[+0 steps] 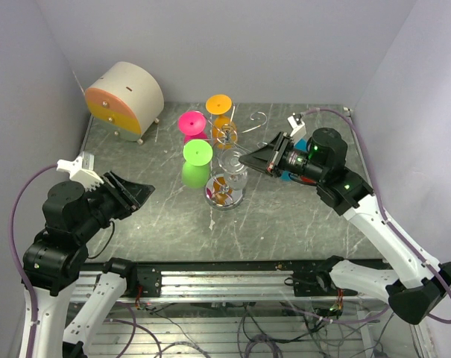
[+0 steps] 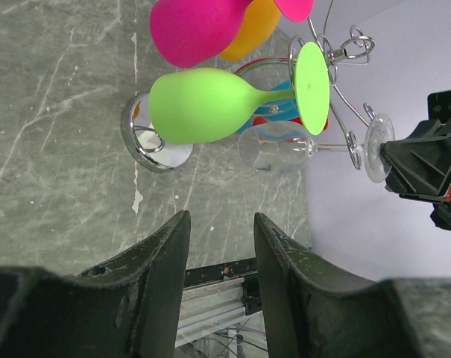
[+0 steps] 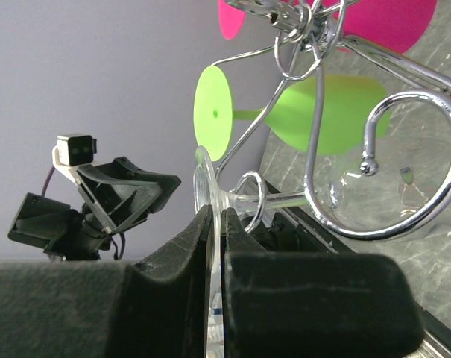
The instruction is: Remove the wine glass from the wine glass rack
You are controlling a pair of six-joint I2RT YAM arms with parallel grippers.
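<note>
The wine glass rack, silver wire with curled hooks on a chrome base, stands mid-table. Pink, orange and green glasses hang on it. A clear wine glass also hangs there, its stem through a hook loop. My right gripper is shut on the rim of that glass's clear foot, at the rack's right side. My left gripper stands open and empty, well to the left of the rack.
A round cream and orange drawer box sits at the back left corner. An empty wire hook shows at the back of the rack. Grey walls close in on three sides. A metal rail runs along the near edge.
</note>
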